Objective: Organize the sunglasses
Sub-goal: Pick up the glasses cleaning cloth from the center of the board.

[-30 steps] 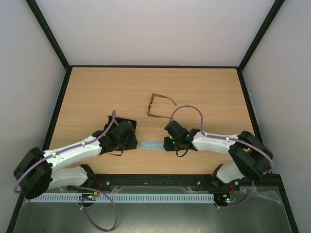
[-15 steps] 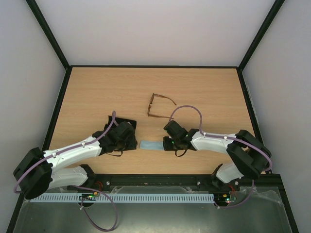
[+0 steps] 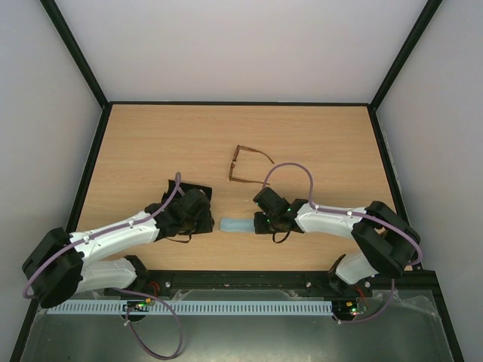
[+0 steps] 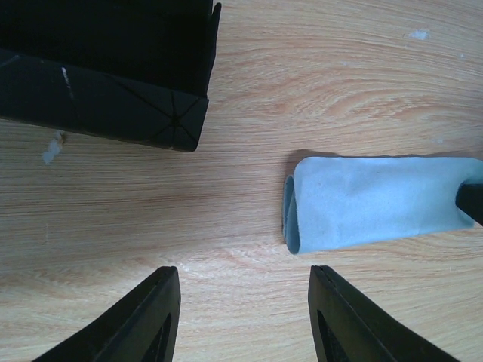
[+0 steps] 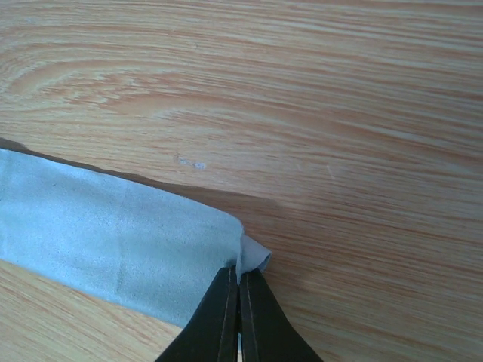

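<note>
The brown-framed sunglasses (image 3: 246,166) lie open on the table's middle, beyond both grippers and touched by neither. My right gripper (image 5: 240,280) is shut on the right end of the folded light blue cloth (image 5: 113,234), which also shows in the top view (image 3: 236,225) and the left wrist view (image 4: 377,200). My left gripper (image 4: 241,294) is open and empty, low over bare wood, just left of the cloth's free end. The black case (image 4: 106,68) lies right beside it, partly under the left arm in the top view (image 3: 198,194).
The wooden table (image 3: 151,143) is bounded by black rails and white walls. The right arm's purple cable (image 3: 290,167) loops over the table near the sunglasses.
My right gripper has drawn the cloth a little to the right, away from the case. The left arm and the sunglasses have not moved.
</note>
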